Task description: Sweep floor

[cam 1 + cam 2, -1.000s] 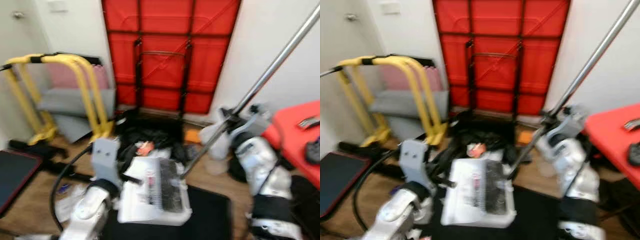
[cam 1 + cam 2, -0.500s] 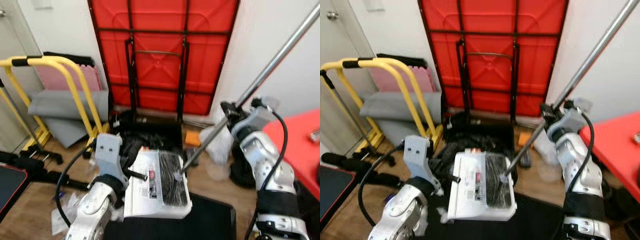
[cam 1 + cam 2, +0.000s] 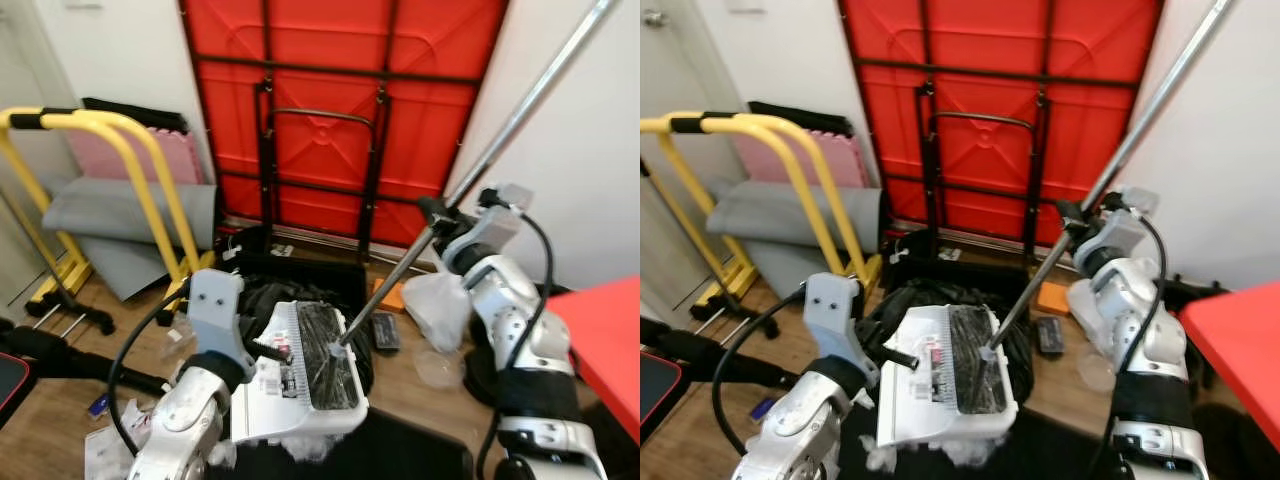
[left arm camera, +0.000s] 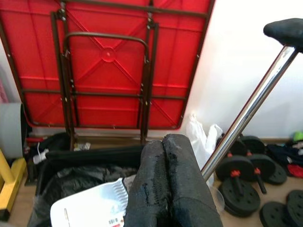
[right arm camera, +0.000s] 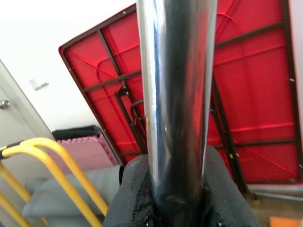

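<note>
Dustpan (image 3: 300, 375), white, held up on broom head by my R gripper, L gripper shut and empty; pan tilted over black bin bag (image 3: 940, 310) in front of folded red table (image 3: 340, 110). R gripper (image 3: 432, 215) clamped round chrome broom pole (image 3: 480, 150); broom head (image 3: 985, 358) resting in pan. Debris, white, on dark mat (image 3: 940, 455) below pan. Yellow frame (image 3: 130, 190) to left, clear plastic bag (image 3: 432, 305) beside R arm.

One broom (image 3: 500, 140), one dustpan (image 3: 300, 375) and one folded red table (image 3: 340, 110) are counted. One yellow frame (image 3: 130, 190), one black bin (image 3: 300, 285) and two grippers, left (image 4: 173, 184) and right (image 5: 175, 198), are recorded.
</note>
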### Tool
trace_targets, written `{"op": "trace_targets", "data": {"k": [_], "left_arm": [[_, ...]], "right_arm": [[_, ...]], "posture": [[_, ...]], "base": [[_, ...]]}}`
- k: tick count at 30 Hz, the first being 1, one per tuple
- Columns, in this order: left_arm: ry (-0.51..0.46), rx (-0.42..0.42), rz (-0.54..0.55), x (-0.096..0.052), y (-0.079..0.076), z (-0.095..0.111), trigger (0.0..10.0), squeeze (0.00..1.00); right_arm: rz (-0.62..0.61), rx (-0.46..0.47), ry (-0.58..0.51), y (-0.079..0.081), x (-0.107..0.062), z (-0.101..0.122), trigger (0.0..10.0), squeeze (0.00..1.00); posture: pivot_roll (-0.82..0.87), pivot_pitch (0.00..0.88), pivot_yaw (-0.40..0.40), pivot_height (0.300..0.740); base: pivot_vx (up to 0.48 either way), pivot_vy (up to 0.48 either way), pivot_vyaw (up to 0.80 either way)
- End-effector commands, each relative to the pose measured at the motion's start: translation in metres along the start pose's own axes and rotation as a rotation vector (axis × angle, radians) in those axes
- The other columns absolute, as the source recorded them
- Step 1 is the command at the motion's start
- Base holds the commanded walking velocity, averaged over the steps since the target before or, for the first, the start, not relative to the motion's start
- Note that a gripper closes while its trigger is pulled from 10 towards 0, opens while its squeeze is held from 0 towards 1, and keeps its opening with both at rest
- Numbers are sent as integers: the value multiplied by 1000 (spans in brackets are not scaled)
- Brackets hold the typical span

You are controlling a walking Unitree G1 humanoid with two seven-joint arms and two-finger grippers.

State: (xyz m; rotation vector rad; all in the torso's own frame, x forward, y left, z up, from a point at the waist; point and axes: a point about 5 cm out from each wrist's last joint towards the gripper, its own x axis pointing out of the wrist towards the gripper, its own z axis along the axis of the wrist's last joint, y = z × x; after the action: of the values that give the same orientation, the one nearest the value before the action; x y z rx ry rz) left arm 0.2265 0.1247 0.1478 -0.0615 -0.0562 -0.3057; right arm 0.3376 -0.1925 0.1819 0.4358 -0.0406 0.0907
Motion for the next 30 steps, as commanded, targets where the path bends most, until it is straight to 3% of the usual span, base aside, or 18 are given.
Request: {"op": "trace_targets", "data": {"k": [1,12,16,21,27,29,30], "left_arm": [[19,11,12,-1,3,-2,10000,0],[29,16,-4,-9,-1,2,10000,0],[31,27,-33,-13,-7,6,10000,0],[28,-10,-103,-16,-24,13,10000,0],[40,-26,-112,-21,-28,14,10000,0],[49,-35,-108,-27,-29,15,10000,0],[49,-35,-108,-27,-29,15,10000,0]], "right_arm": [[36,35,-49,11,5,8,10000,0],[22,37,-85,11,15,20,10000,0],[26,23,-99,12,19,25,10000,0],[58,-51,-164,30,42,47,10000,0],[63,-134,-192,40,57,60,10000,0],[72,-233,-222,52,67,70,10000,0],[72,-233,-222,52,67,70,10000,0]], "posture": [[-98,13,-83,740],[-79,74,-70,740],[-75,102,-68,740],[-72,160,-58,740],[-56,201,-64,740],[-58,231,-70,740],[-58,231,-70,740]], "base": [[352,0,0],[327,0,0],[0,0,0],[0,0,0],[0,0,0],[0,0,0],[0,0,0]]}}
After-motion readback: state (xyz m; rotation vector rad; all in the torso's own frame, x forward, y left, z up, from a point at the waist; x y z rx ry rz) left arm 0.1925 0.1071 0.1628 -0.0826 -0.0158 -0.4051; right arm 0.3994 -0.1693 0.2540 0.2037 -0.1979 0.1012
